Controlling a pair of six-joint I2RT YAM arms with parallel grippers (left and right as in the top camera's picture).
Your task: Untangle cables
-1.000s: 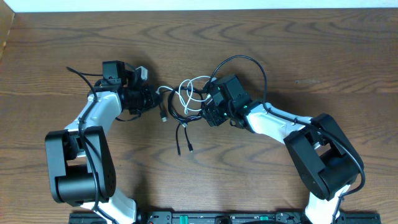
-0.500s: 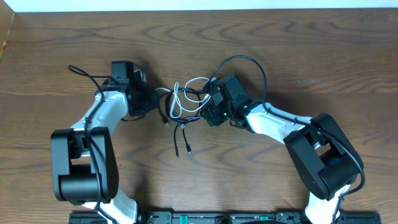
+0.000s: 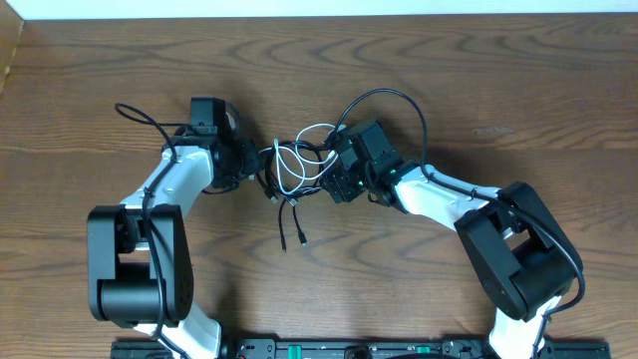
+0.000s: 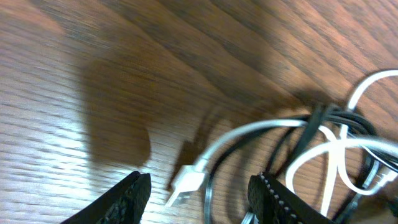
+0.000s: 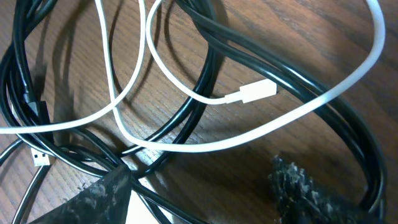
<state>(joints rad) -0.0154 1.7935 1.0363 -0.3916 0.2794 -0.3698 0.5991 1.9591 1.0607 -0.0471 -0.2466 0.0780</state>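
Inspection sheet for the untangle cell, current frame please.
Surface: wooden table, dark grain.
Job's things: white cable and black cables in one tangle at centre, between the arms.
Clutter: nothing seen.
Grippers: left gripper open, the white cable's plug between its fingers, not clamped; right gripper open over the tangle, nothing held.
Cables: arm wires loop above the right wrist; another runs by the left arm.
Surroundings: pale strip past the far edge; base rail at the near edge.
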